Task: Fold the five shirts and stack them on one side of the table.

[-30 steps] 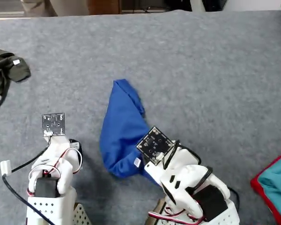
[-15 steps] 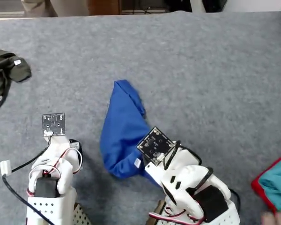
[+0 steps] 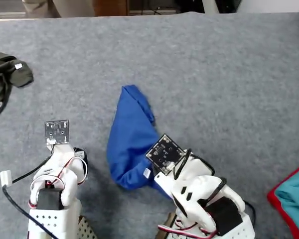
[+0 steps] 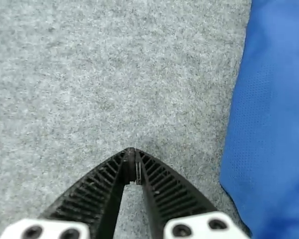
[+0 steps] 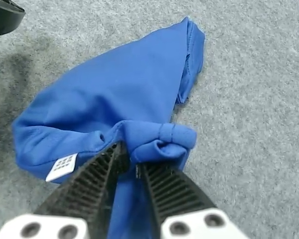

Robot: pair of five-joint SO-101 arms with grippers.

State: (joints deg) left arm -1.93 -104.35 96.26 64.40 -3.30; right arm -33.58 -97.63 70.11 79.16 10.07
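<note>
Nearest you, your right arm stands at the near edge of the counter, leaning over the near end of the blue shirt. Your right gripper is clenched on a bunched fold of that shirt, with cloth pinched between the two ribbed fingers and a rolled hem just beyond the tips. A white tag lies on the fabric beside the gripper.

Your left arm stands alongside, also at the near edge and well apart from the right arm. Your left gripper is closed with its fingertips meeting and nothing between them. It is over bare grey counter surface. The shirt's edge is just beside it but not touching it.

The blue shirt is not laid flat. It is crumpled into a long wedge near the middle of the counter, broad at the near end, where it is held, and narrowing to a folded point at the far end. The right wrist view shows that far tip doubled over on itself.

A teal garment sits on something red-edged at the right edge of the counter, cut off by the frame. A dark olive garment lies in a loose heap farther back at the left edge.
</note>
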